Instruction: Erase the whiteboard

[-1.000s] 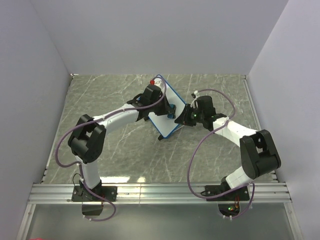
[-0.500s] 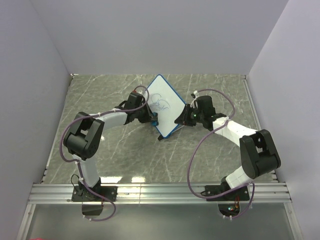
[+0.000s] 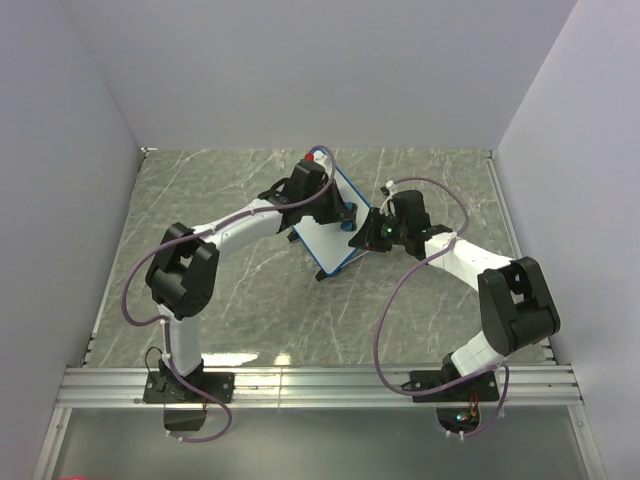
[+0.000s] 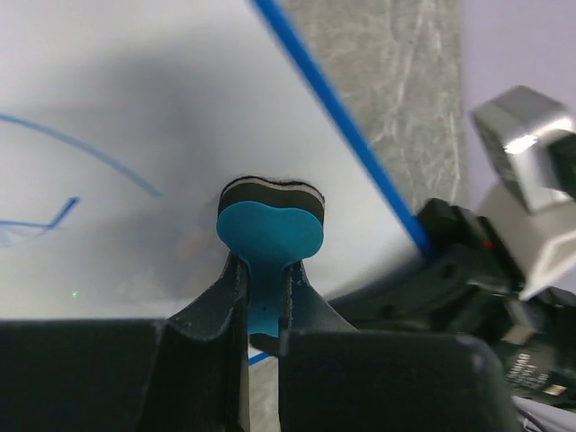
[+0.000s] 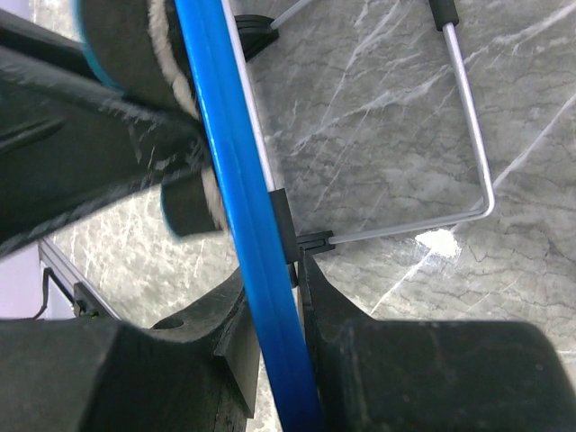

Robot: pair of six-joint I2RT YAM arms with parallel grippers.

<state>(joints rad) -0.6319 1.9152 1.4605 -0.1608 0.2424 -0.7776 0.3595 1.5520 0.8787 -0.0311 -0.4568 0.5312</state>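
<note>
The whiteboard [image 3: 322, 243] stood propped at a tilt on the marbled table [image 3: 240, 300], between the two claws. The right gripper [image 5: 290, 270] was clenched on the board's thin blue rim at its right edge, with the forearm stretched low across the table. A wire stand [image 5: 475, 135] showed just beyond that claw. The left arm reached forward with its elbow bent, over the board's upper part. The left gripper [image 4: 262, 297] grasped a blue eraser [image 4: 270, 232], whose dark felt pressed against the white face. Blue pen strokes [image 4: 54, 153] lay on the face to the left of that claw.
</note>
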